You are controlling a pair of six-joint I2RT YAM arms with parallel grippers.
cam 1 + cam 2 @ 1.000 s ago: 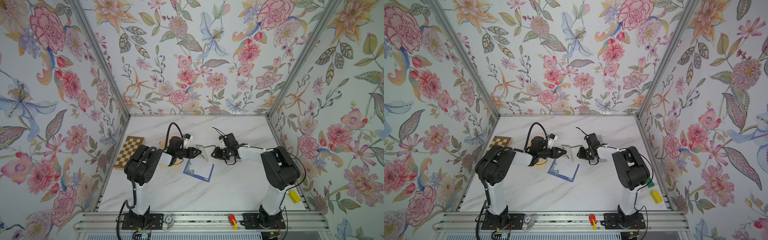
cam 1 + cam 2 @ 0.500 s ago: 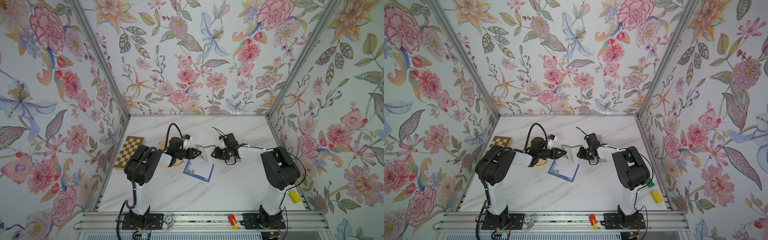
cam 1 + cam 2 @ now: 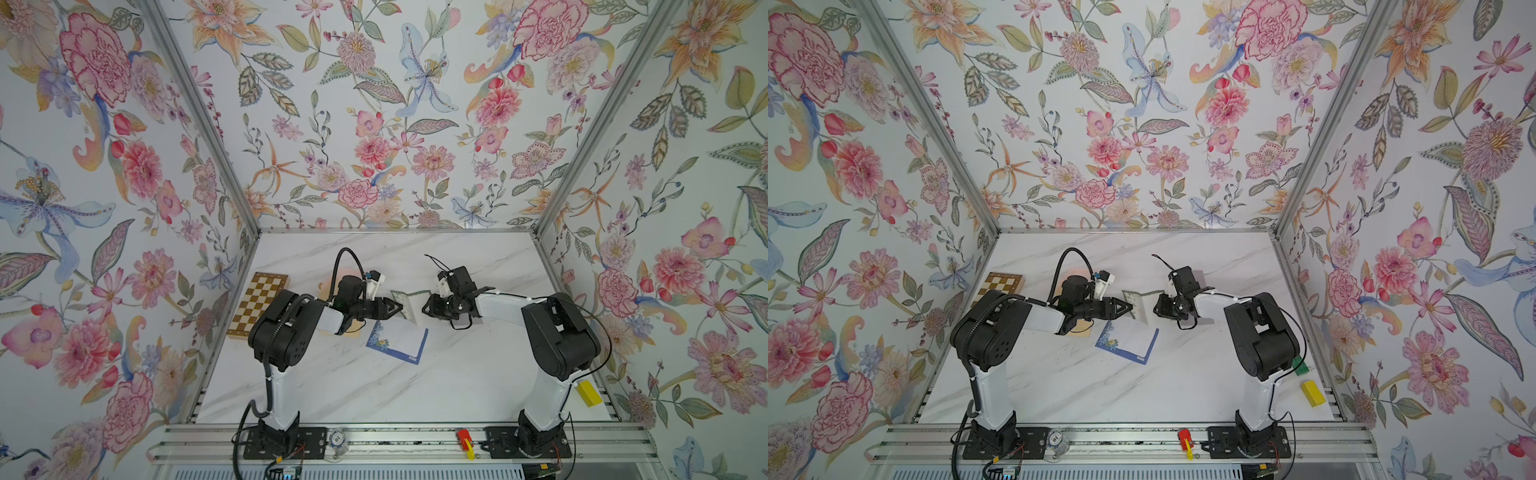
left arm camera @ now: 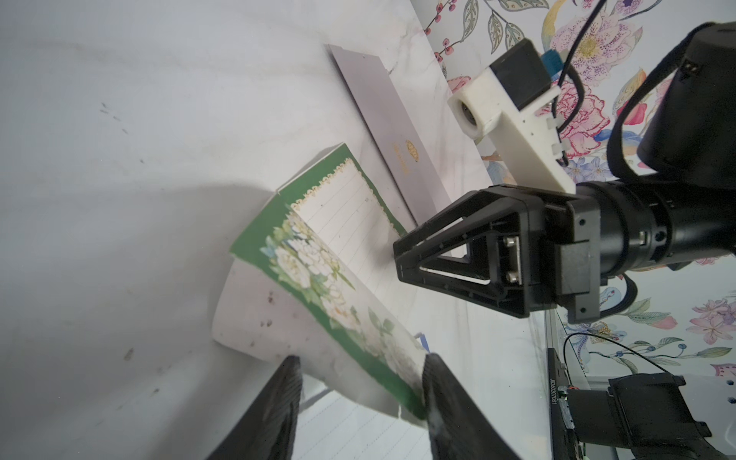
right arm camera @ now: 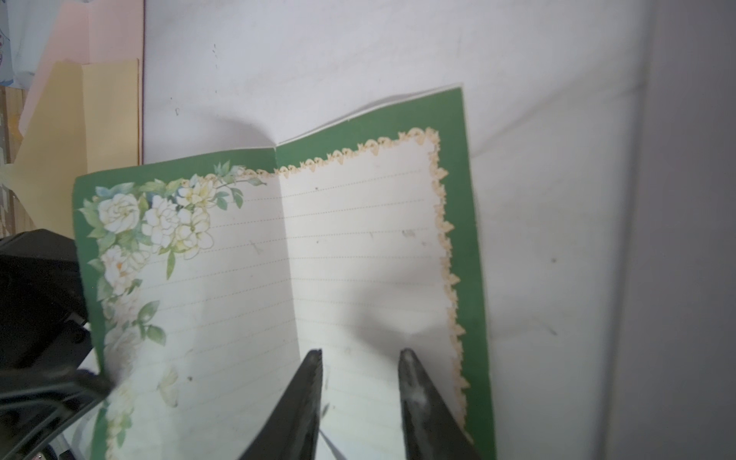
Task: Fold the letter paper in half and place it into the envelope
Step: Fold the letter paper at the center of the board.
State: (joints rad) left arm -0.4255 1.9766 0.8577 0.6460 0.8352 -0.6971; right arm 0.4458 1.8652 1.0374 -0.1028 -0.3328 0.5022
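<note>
Currently: the marble counter (image 3: 457, 374) carries everything, with both arms reaching inward to meet near its middle. A checkerboard (image 3: 259, 305) lies on the left arm's side. A blue-bordered sheet (image 3: 399, 340) lies flat, just in front of the meeting point.

The letter paper (image 3: 409, 305), green-bordered with white flowers, sits between the two claws. It is creased down the middle but only half closed: one half lies low against the counter, the other rears up at an angle. A grey envelope (image 4: 390, 131) lies flat just beyond it. A yellow envelope (image 5: 71, 119) and a pink envelope (image 5: 115, 36) lie near the left arm.

- Left claw (image 4: 360, 360): fingers spread. The raised flap passes between them with its edge against one finger, not clamped.
- Right claw (image 5: 360, 352): fingers apart, tips down at the low half beside the crease, apparently pinning it.

Judgement: this is the folding step, about midway, and nothing is in an envelope yet. The next move calls for laying the raised flap onto the pinned half with edges matched, then pressing the crease. The risk is that the flap springs back.
</note>
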